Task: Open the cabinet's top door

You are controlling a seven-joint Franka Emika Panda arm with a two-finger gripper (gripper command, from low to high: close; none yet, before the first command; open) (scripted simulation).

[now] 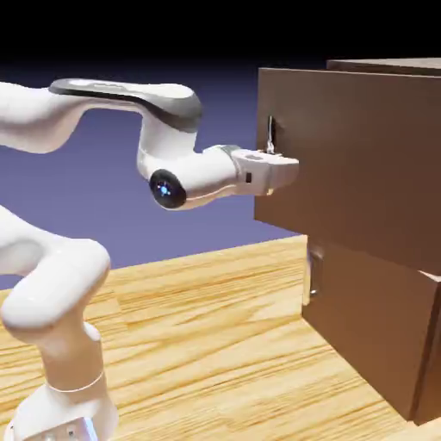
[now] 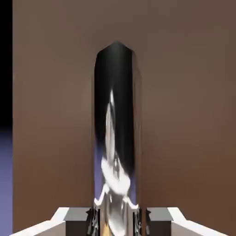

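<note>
Exterior view: the top door (image 1: 349, 164) was seen above the lower panel (image 1: 366, 314) of the cabinet (image 1: 383, 65), at the right. In the hand view, the upright metal handle (image 2: 115, 124) was held between the closed-in fingertips of the tool (image 2: 118, 223).

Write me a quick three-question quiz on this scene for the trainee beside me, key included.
1. True or false: the end effector is closed on the handle of the upper door.
2. Which stands ajar: A) upper door, B) lower panel, C) both?
3. Fill in: in the exterior view, the lower panel's handle is mounted ____ (vertically or horizontally).

Key: 1 true; 2 A; 3 vertically.
</note>
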